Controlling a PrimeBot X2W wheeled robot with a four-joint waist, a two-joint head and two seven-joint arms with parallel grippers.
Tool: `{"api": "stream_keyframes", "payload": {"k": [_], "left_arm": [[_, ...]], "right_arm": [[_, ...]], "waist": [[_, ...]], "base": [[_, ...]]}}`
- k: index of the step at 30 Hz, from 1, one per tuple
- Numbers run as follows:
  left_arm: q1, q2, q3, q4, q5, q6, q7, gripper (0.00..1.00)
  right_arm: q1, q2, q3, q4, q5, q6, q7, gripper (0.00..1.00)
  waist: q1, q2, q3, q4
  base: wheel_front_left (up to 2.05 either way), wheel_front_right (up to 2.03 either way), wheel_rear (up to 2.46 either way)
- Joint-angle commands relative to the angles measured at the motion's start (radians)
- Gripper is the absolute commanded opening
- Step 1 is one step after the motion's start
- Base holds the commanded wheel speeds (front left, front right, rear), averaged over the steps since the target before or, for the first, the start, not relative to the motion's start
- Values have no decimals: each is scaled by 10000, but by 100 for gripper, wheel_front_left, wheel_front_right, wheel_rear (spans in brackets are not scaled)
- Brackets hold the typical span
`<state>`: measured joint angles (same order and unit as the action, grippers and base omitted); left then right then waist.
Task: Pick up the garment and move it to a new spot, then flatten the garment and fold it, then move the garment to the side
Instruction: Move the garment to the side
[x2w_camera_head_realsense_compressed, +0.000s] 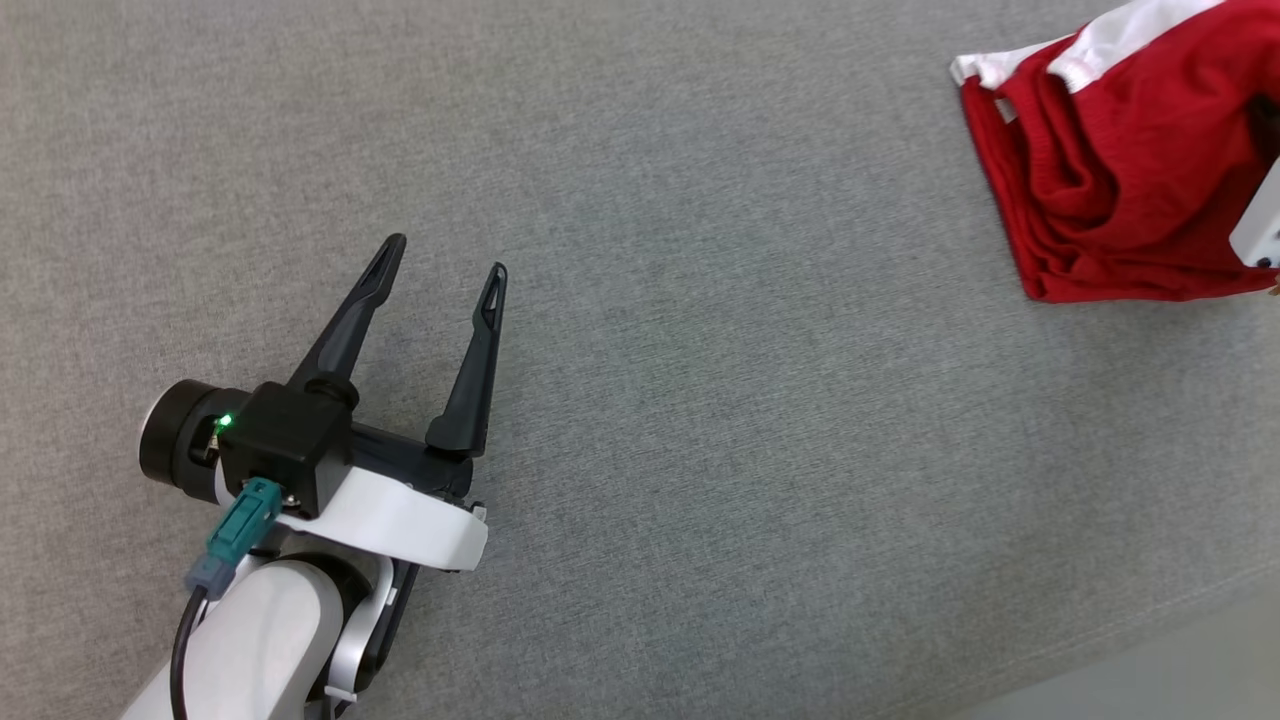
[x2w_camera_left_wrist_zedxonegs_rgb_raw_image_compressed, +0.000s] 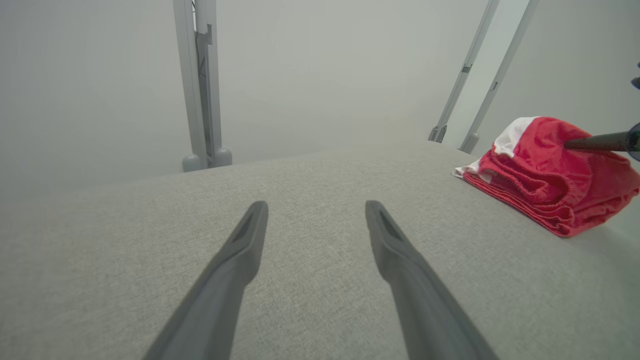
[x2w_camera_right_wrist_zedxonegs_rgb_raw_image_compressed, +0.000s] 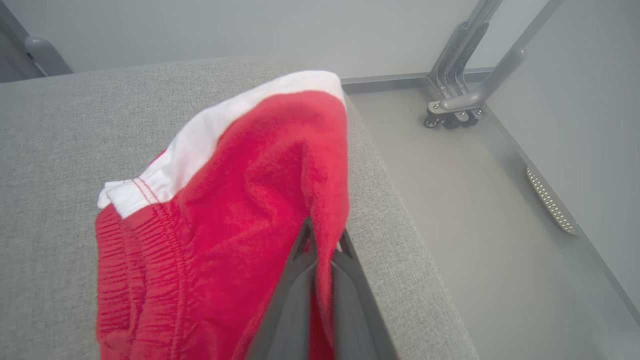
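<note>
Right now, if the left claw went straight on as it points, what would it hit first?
Probably nothing: ahead of the left claw lies bare grey surface, which it might graze if tilted down. The garment sits off to its right, out of that line.

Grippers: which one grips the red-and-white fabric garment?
The right gripper, shut on the red-and-white fabric garment; the left gripper is open, apart from it.

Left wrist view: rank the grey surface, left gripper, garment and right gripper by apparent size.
1. grey surface
2. left gripper, though nearness to the camera inflates it
3. garment
4. right gripper, mostly cut off at the edge
</note>
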<state>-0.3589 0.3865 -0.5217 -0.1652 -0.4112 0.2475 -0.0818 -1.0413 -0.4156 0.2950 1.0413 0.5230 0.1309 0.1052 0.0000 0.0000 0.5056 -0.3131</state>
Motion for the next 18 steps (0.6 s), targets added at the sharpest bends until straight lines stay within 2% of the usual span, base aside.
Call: {"api": "stream_keyframes", "payload": {"k": [1,5,7,8,9,18], "left_arm": [[-182,46,28,-65,96,38,5,100],[-263,128,-21,-242,182,96,170,100],[-301,147,-54,-304,216,110,244,100],[-327,156,-61,-330,232,109,256,100],[-344,166,-66,-353,253,109,283,100],[-217,218,-20,-344,185,233,271,100]], "right_arm": [[-135,-32,-12,93,-75,-3,-112,0],[-508,5,-2,807,-611,-3,-783,1],[-649,62,-21,1231,-916,-3,-1155,47],[-714,82,-47,1451,-1024,-3,-1308,89],[-779,101,-104,1655,-1132,-3,-1475,100],[-910,87,-497,2343,-1682,-3,-2191,100]], "waist": [[0,0,145,87],[0,0,346,185],[0,0,420,244],[0,0,448,272],[0,0,469,292],[0,0,338,290]], "base": [[0,0,0],[0,0,0],[0,0,0],[0,0,0],[0,0,0],[0,0,0]]}}
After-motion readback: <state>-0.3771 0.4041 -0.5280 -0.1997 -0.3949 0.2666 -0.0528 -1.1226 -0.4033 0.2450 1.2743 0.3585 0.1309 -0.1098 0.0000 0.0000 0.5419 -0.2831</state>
